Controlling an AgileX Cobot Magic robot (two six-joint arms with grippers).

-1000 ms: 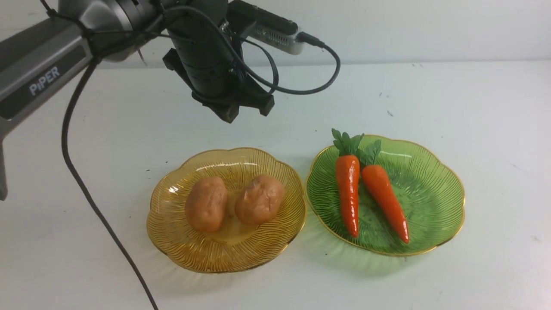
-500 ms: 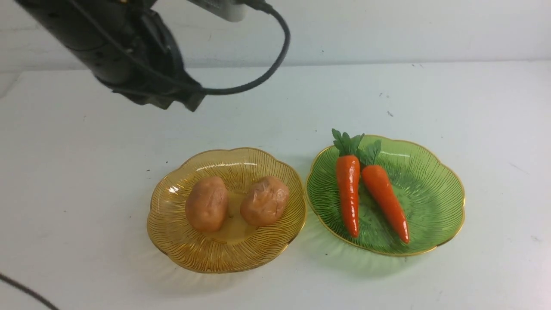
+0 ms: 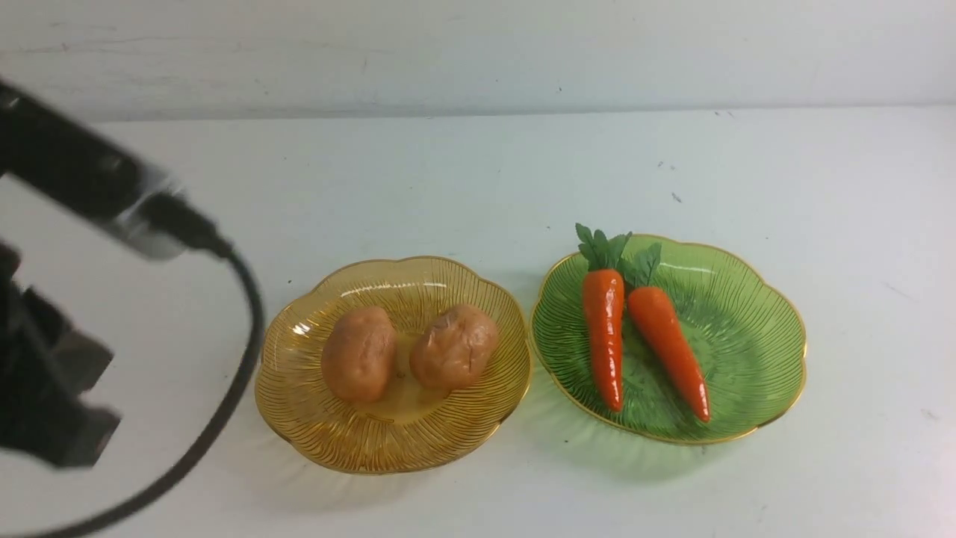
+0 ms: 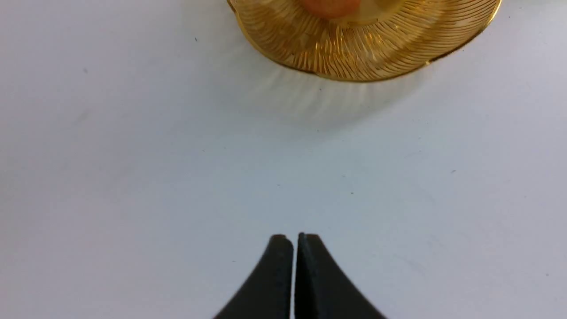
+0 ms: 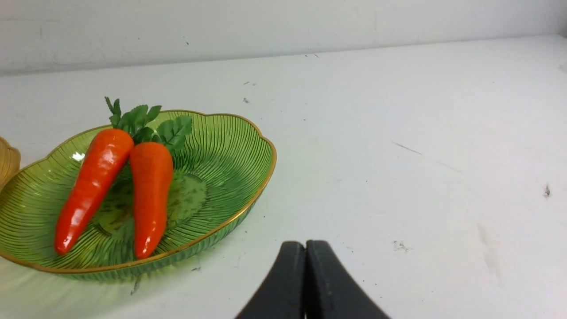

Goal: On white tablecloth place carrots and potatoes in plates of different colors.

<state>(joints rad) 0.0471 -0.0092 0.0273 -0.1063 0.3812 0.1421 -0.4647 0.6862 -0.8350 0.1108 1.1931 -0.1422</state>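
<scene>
Beyond the left gripper (image 4: 294, 237), fingers together and empty, lies the amber plate (image 4: 367, 62) holding potatoes (image 3: 407, 351); right fingers likewise together.

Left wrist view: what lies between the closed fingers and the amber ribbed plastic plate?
Only bare white tablecloth separates the left gripper from the amber ribbed plastic plate, as the left wrist view shows.
</scene>
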